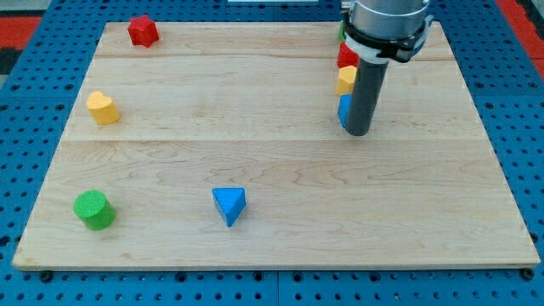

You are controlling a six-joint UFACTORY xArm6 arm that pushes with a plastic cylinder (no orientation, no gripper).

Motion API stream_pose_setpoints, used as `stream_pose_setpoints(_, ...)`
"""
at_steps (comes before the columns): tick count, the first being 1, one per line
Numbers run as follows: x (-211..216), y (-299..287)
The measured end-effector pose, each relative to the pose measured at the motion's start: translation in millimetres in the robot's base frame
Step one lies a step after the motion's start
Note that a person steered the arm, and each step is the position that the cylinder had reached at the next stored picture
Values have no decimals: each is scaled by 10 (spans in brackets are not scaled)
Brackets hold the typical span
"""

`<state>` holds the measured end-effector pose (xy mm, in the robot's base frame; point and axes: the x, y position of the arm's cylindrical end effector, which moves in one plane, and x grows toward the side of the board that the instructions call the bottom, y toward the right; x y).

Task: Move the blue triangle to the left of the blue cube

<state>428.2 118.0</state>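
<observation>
progress looked close to nil: the blue triangle lay low on the bench, toward seven o'clock from the board's middle, well apart from the blue cube, which sat up at about two o'clock under a yellow block and a red block. my tip stood touching or just beside the cube's right side, half hiding it, and nowhere near the triangle. no jaws existed on this rod, so nothing was held, and i judged the whole push, up and rightward to the cube's nine o'clock side, remained to be done.

A grey metal cylinder, ringed by a black band, narrows to a dark rod — my tip (blunt, matte).
</observation>
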Motion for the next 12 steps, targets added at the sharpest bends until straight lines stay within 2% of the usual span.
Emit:
stream_pose_setpoints(1,241,-121)
stream_pose_setpoints(2,631,-482)
stream_pose_setpoints(3,809,-1014)
stream_pose_setpoints(4,813,-1536)
stream_pose_setpoints(6,813,-1994)
stream_pose_setpoints(8,886,-2014)
stream_pose_setpoints(9,905,-2205)
stream_pose_setpoints(10,1152,-2227)
stream_pose_setpoints(11,1366,-1972)
stream_pose_setpoints(12,1221,-1579)
